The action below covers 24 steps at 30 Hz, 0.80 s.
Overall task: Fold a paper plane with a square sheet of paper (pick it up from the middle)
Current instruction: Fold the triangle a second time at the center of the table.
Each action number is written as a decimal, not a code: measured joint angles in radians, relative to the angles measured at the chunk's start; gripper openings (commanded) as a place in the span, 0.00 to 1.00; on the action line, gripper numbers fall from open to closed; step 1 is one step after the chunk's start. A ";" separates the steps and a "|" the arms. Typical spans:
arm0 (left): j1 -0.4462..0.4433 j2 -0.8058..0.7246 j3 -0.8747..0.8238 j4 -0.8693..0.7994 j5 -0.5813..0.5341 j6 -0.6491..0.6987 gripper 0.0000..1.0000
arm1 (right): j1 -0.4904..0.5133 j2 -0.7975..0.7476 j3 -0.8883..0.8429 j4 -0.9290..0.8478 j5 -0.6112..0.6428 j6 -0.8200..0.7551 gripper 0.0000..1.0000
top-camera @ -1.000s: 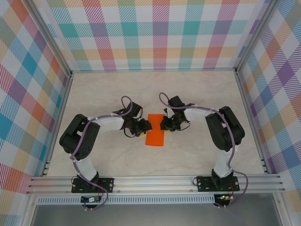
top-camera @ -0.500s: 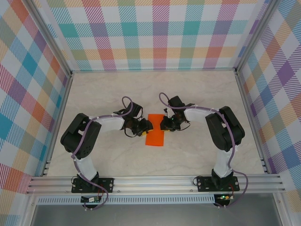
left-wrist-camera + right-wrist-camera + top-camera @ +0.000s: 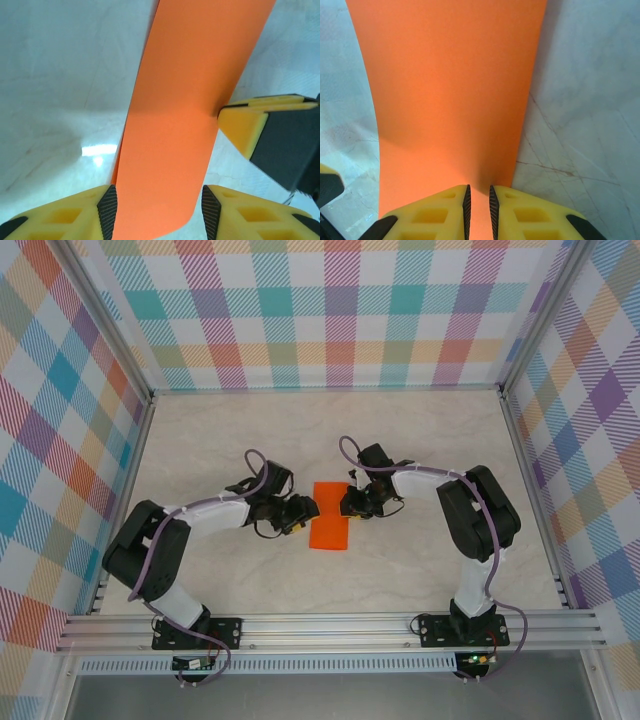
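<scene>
The sheet of paper (image 3: 330, 529) is bright orange and folded into a narrow oblong, lying on the marble table between the two grippers. My left gripper (image 3: 303, 515) is at its left edge, low over the table. In the left wrist view its jaws (image 3: 158, 215) stand open, one pad on each side of the paper's (image 3: 190, 75) rounded near end, and a lower layer peeks out on the left. My right gripper (image 3: 347, 506) is at the paper's upper right edge. Its jaws (image 3: 479, 192) are almost together with a thin slit, tips down on the paper (image 3: 450, 90).
A yellow fingertip (image 3: 240, 125) of the right gripper touches the paper's right edge in the left wrist view. Aluminium frame posts and checked walls (image 3: 340, 310) enclose the table (image 3: 420, 440) on three sides. Both arm bases stand at the near rail (image 3: 330, 625).
The left arm's elbow has swung down and to the left, and its jaws have widened around the paper's end. The right arm and the paper have stayed put.
</scene>
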 measured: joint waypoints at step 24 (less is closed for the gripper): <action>-0.033 -0.003 -0.102 0.105 0.069 -0.118 0.53 | 0.000 0.000 0.000 -0.001 0.000 0.001 0.21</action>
